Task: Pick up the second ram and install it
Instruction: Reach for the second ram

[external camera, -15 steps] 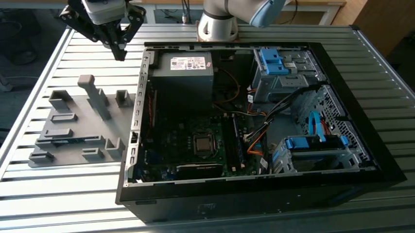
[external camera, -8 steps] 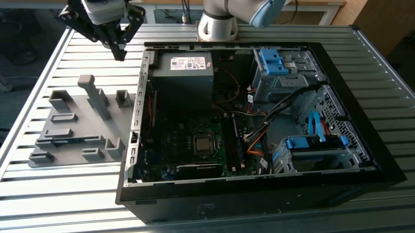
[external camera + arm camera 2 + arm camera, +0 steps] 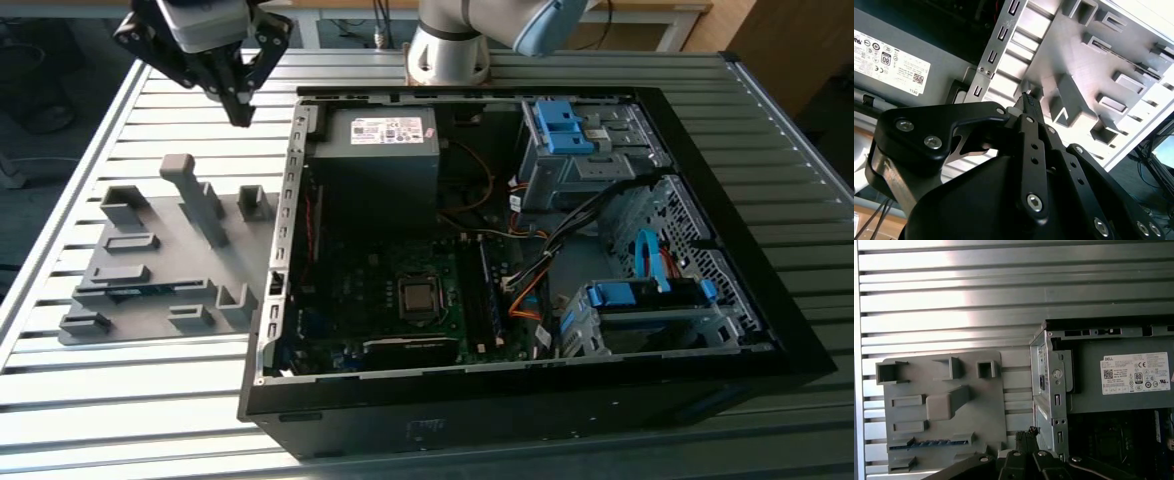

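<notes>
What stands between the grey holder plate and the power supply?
A strip of table and the case's metal wall, in the first wrist view.

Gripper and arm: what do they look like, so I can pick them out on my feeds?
The gripper is black: slim linkage fingers pinned with silver screw heads, below a grey housing. The arm is a silver-grey tube with a light blue joint cap.

This looks like a robotics lab or test workshop. A slotted silvery aluminium-profile tabletop (image 3: 120, 400) carries an open black desktop computer case (image 3: 507, 420) (side panel off, boards and cables bare) beside a grey plastic fixture plate (image 3: 167, 225). A pale robot arm base (image 3: 447, 55) stands at the far edge.
</notes>
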